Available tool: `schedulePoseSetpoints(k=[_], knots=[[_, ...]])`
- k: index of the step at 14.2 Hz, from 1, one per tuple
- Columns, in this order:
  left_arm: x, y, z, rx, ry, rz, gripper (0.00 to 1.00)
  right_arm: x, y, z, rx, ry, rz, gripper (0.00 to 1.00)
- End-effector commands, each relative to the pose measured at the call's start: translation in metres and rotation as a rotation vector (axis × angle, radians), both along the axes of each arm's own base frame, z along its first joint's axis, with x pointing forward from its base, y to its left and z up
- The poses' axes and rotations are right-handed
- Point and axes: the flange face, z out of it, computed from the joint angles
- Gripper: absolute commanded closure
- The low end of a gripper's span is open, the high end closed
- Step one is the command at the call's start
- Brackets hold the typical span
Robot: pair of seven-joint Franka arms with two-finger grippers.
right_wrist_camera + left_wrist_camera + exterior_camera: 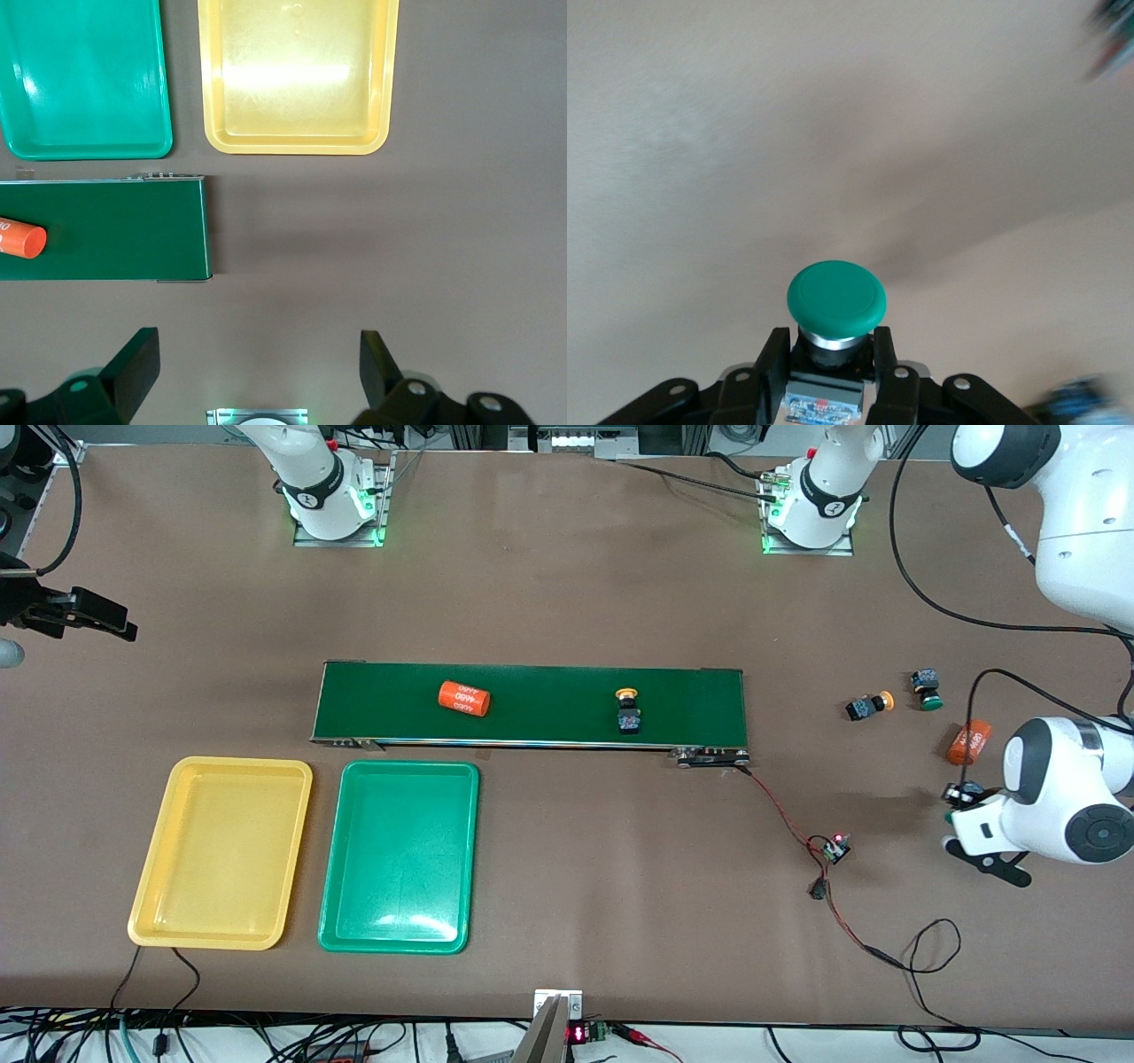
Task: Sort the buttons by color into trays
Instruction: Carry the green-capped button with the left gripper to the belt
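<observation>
green button in the claw, both trays bare

green is the colour of the button cap (836,297) that the left gripper (830,365) holds tight by its black body. that gripper hangs over the table at the left arm's end, and the button (959,797) shows only a little under the arm in the front view

the right gripper (259,367) is spread wide and holds nothing. it is up over the table at the right arm's end, looking down at the trays, and that arm waits

the yellow tray (221,853) and the green tray (399,857) lie side by side, nearer to the front camera than the conveyor belt (530,705). the yellow one is closer to the right arm's end. nothing is in either tray yet

one yellow button (628,710) stands on the belt. an orange cylinder (464,698) lies on the belt too, closer to the right arm's end. it is not a button

two more buttons lie on the table past the belt, at the left arm's end: another yellow button (867,706) and another green button (927,689), near each other but not touching. a second orange cylinder (968,742) lies close by

so the job looks like it has only just begun. no button is sorted. all four still need to go in: two yellow in the yellow tray, two green in the green tray
</observation>
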Motion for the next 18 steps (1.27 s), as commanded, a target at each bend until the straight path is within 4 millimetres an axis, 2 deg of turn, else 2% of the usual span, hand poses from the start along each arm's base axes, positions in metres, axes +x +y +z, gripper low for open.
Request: schedulePoseSetpoints(k=[1, 4, 7, 9, 11, 13, 17, 18], knots=[[0.002, -0.049, 0.037, -0.043, -0.029, 0.23, 0.84, -0.002, -0.002, 0.003, 0.004, 0.005, 0.011, 0.0], [0.002, -0.117, 0.087, -0.127, -0.06, 0.455, 0.84, -0.002, -0.002, 0.003, 0.004, 0.005, 0.011, 0.0], [-0.003, -0.168, 0.112, -0.128, -0.065, 0.643, 0.84, -0.002, -0.002, 0.003, 0.004, 0.005, 0.011, 0.0], [-0.009, -0.194, 0.127, -0.134, -0.063, 0.721, 0.84, -0.001, -0.002, 0.003, 0.006, 0.004, 0.011, 0.0], [-0.023, -0.221, 0.134, -0.104, -0.061, 0.743, 0.84, -0.001, -0.002, 0.003, 0.006, 0.004, 0.011, 0.0], [-0.042, -0.236, 0.136, -0.08, -0.046, 0.743, 0.84, -0.002, -0.002, 0.003, 0.004, 0.005, 0.011, 0.0], [-0.08, -0.273, 0.124, -0.05, -0.086, 0.766, 0.84, -0.001, -0.002, 0.003, 0.006, 0.004, 0.011, 0.0], [-0.087, -0.275, 0.12, -0.05, -0.094, 0.764, 0.85, -0.002, -0.002, 0.003, 0.004, 0.005, 0.011, 0.0]])
